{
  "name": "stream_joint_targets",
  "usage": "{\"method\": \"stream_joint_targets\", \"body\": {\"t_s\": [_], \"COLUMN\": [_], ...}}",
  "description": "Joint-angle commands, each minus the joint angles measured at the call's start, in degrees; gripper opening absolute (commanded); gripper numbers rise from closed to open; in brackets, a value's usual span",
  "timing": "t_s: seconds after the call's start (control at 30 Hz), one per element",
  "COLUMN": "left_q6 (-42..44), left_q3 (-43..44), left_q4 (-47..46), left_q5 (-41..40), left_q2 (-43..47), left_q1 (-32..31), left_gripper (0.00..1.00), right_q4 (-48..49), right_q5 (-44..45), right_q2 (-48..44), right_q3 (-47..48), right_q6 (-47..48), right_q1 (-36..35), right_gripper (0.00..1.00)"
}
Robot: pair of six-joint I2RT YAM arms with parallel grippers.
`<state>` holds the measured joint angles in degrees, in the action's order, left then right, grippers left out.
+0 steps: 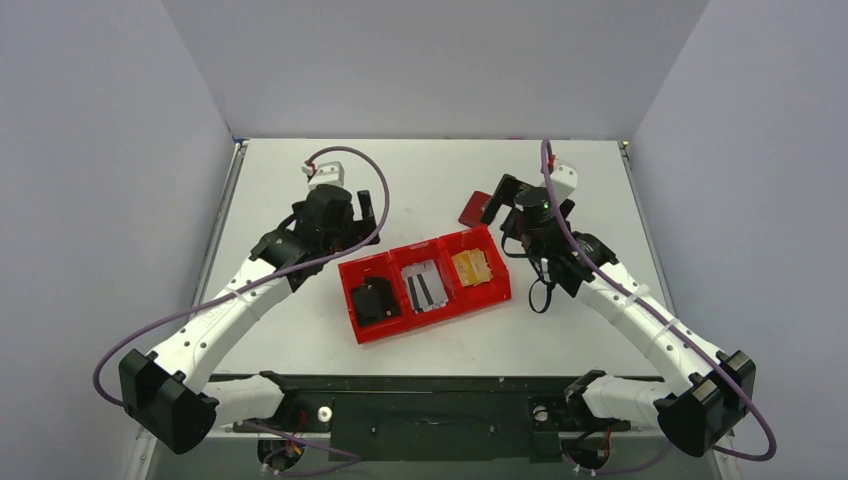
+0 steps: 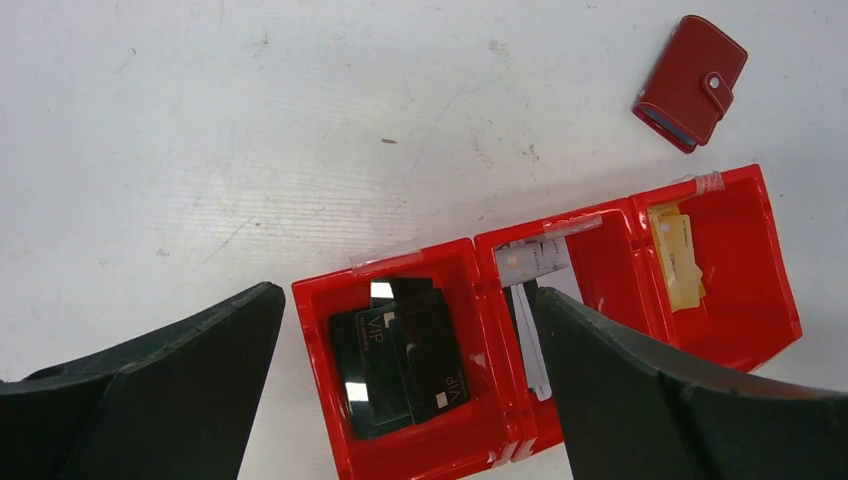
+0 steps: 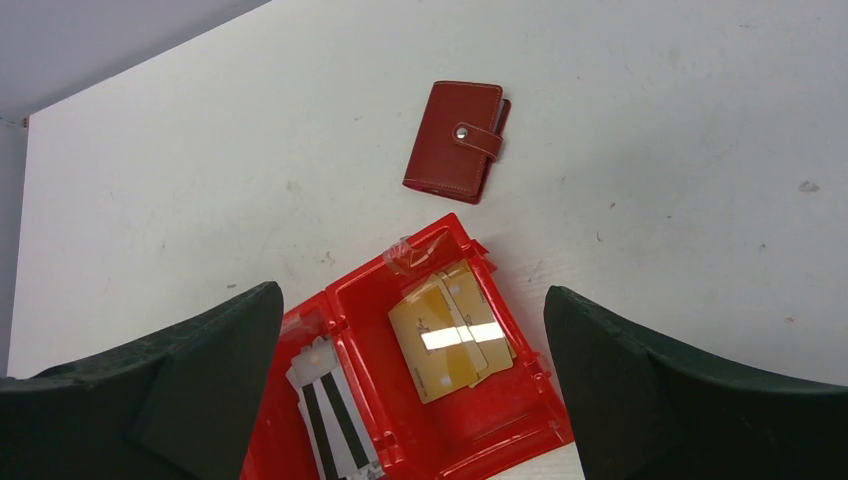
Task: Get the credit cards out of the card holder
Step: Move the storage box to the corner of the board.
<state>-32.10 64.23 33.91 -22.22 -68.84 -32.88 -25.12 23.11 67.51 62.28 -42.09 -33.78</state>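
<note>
Status: card holder [image 3: 455, 140] lies flat on the worktop [image 1: 420, 170] just beyond the far right corner of the red tray [image 2: 740, 270], apart from its wall. It is folded shut with the strap snapped over the front. Whether any cards sit inside is hidden; only a grey-blue edge shows at its open side in the left wrist view. Gold-tan credit cards [image 3: 450, 335] lie loose and overlapping in the tray's right-end compartment. Striped silver cards [image 3: 330, 420] are in the middle compartment, black cards [image 2: 400, 360] in the left one. Judgement: with the holder fastened and untouched, unsnapping, opening and drawing out any cards inside is all left to do; nothing here shows where the tray's gold cards came from. Left end effector [image 2: 405, 295] is released, fingers spread wide, grasping nothing. The arm is bent at the elbow and poised over the worktop off the tray's far left corner, camera looking down on the tray. Right end effector [image 3: 410, 295] is likewise released and empty. It hovers above the tray's far right end, close to the holder but not touching it.
</note>
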Motion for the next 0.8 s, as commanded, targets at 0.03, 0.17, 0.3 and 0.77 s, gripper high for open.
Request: {"method": "stream_joint_targets", "body": {"t_s": [0.03,0.17,0.3,0.77], "left_q6": [2.47,3.27,4.05,4.47], "left_q3": [4.86,5.17,5.67,3.87], "left_q4": [1.42,1.90,2.76,3.16], "left_q5": [2.21,3.85,4.69,7.83], "left_q2": [-1.77,-2.08,-2.01,0.17], "left_q1": [0.28,0.28,0.28,0.94], "left_gripper": [0.97,0.97,0.97,0.97], "right_q4": [-0.55,-1.45,-2.77,-3.12], "right_q5": [-1.40,-0.98,0.00,-9.20], "right_q2": [-0.80,-0.35,0.79,8.75], "right_q3": [3.06,3.96,5.06,1.84], "right_q6": [2.20,2.60,2.54,-0.01], "right_q1": [0.32,0.44,0.47,9.99], "right_gripper": [1.00,1.00,1.00,1.00]}}
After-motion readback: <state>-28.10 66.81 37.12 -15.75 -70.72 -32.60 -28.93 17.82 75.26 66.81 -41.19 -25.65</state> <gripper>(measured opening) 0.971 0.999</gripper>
